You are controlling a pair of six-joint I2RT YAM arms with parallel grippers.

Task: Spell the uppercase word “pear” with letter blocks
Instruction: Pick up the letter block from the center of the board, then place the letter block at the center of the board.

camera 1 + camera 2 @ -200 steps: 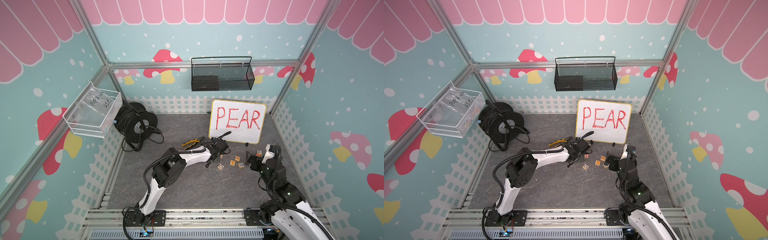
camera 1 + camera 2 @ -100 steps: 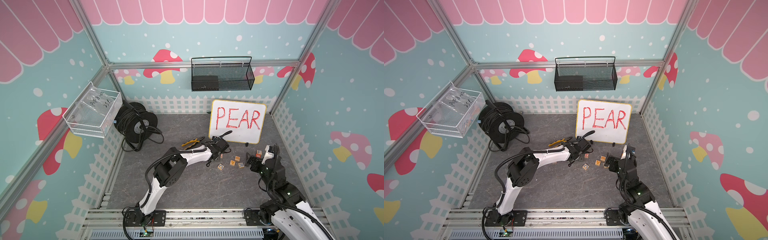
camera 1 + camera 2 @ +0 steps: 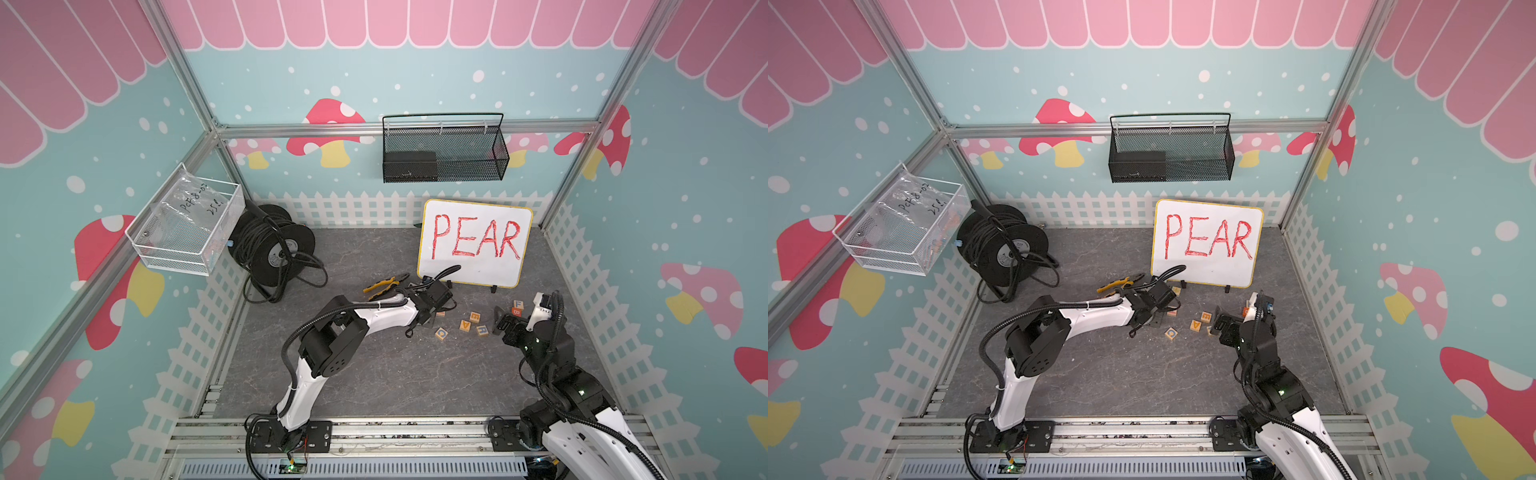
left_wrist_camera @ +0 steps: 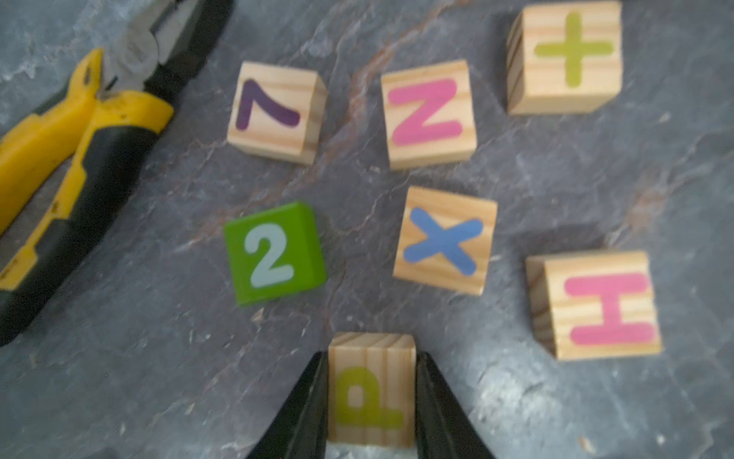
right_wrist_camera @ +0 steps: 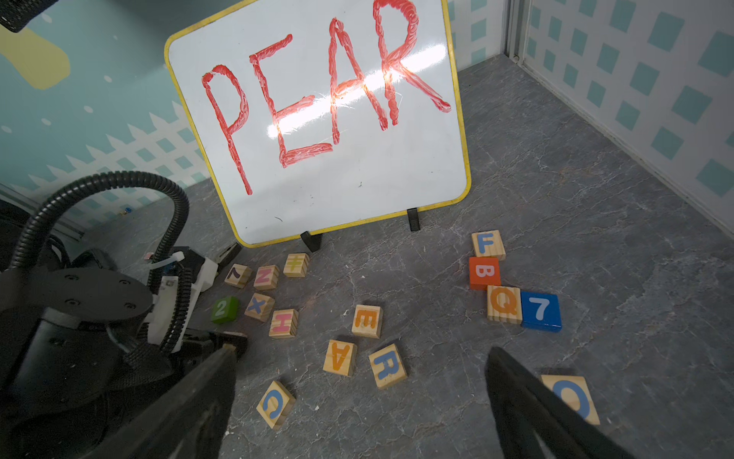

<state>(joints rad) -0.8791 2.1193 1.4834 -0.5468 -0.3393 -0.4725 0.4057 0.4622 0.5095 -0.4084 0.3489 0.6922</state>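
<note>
grey marbled floor (image 3: pixel 374 374), mushroom-print walls, cable reel (image 3: pixel 270 249) at left. left gripper (image 4: pixel 371 357) clamps the p block (image 4: pixel 371 397) on the floor below the whiteboard (image 3: pixel 473 243); e block (image 5: pixel 367 321), a block (image 5: pixel 340 357), r block (image 5: pixel 388 365) lie loose mid-floor; right gripper (image 5: pixel 361 353) gapes wide beside them.

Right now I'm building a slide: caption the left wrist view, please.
Close-up: left hand shut on the P block, green 2 block and yellow pliers nearby.

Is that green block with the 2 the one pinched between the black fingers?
No, the left arm's fingers clamp the wooden P block; the green 2 block lies free beside it.
</note>
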